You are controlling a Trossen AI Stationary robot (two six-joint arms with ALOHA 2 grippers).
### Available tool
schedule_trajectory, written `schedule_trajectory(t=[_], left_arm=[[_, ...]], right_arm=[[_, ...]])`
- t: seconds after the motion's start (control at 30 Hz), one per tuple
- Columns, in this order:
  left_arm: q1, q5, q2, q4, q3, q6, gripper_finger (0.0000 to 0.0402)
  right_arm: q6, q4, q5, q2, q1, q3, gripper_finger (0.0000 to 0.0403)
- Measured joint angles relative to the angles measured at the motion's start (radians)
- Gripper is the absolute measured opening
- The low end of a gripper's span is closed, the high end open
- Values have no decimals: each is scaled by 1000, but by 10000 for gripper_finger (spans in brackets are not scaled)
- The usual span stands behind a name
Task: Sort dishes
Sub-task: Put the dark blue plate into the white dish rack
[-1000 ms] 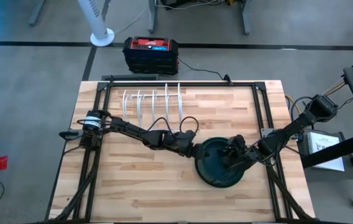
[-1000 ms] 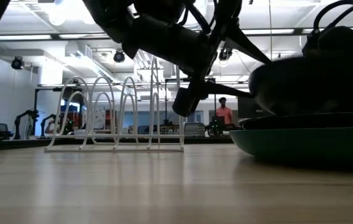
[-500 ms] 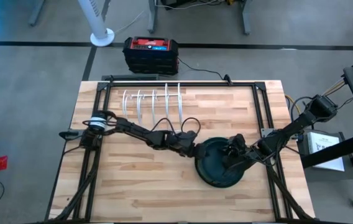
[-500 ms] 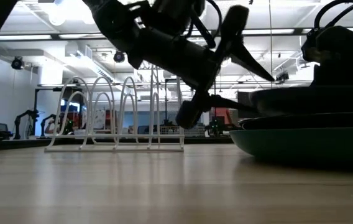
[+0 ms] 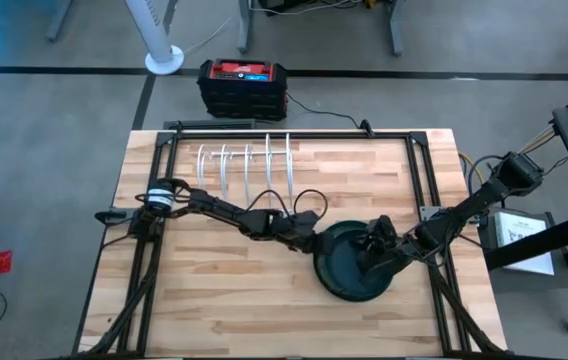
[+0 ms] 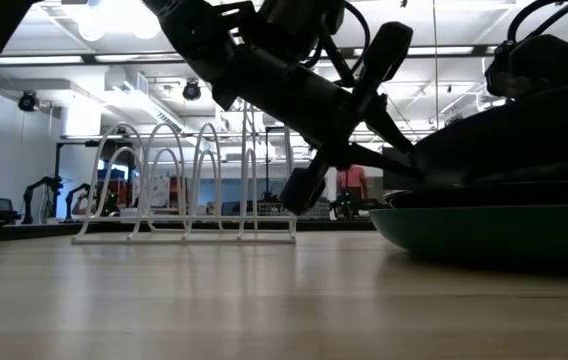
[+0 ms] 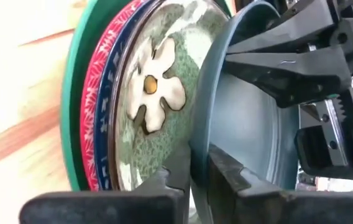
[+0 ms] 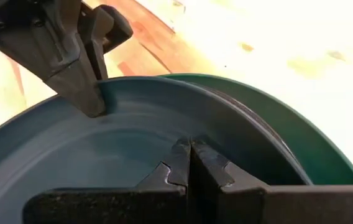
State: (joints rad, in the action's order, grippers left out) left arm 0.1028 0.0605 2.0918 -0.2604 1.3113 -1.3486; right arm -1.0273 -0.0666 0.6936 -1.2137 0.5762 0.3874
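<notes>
A stack of dishes sits right of the table's centre. Its top plate is dark teal (image 5: 349, 268). The left wrist view shows it above an olive plate with a white flower (image 7: 164, 93), then blue (image 7: 115, 130), red (image 7: 96, 112) and green (image 7: 71, 118) plates. My left gripper (image 5: 315, 243) is shut on the teal plate's left rim. My right gripper (image 5: 369, 250) is shut, its tips on the teal plate's inside. The teal plate is tilted, its left edge raised off the olive plate. My left gripper pinches the teal plate's left rim (image 7: 196, 134) between its two fingers, one above and one beneath. It comes in low from the table's left. The rim there stands clear of the olive plate. My right gripper sets its shut fingertips (image 8: 190, 149) on the teal plate's inner face (image 8: 164, 134), slanting down from the table's right.
A white wire rack (image 5: 244, 165) stands toward the table's far edge, left of centre, with nothing in its slots. Black frame rails run along the table's sides. Bare wood lies near the front edge (image 5: 244, 310). A person shows far off in the room (image 6: 349, 185).
My left gripper has moved down a little and shut on the teal plate's left rim. The teal plate, level half a second ago in the low view, now sits tilted. My right gripper has kept its place.
</notes>
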Motion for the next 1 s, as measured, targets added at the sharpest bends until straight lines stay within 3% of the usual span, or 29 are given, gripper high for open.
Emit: schedule_trajectory(t=[0.17,0.37,0.57,0.73,1.0], left_arm=[[1,-9,-16,-5,0,19,6],[34,-113,-110,112,0,75,4],[55,-308,-257,316,3,195,2],[68,-494,-355,445,5,251,2],[84,-664,-481,618,3,302,1]], right_arm=[[34,-6,-3,21,0,9,0],[63,-2,-27,96,20,35,0],[216,-7,-4,235,22,68,0],[360,4,113,347,21,85,0],[440,2,130,465,28,82,0]])
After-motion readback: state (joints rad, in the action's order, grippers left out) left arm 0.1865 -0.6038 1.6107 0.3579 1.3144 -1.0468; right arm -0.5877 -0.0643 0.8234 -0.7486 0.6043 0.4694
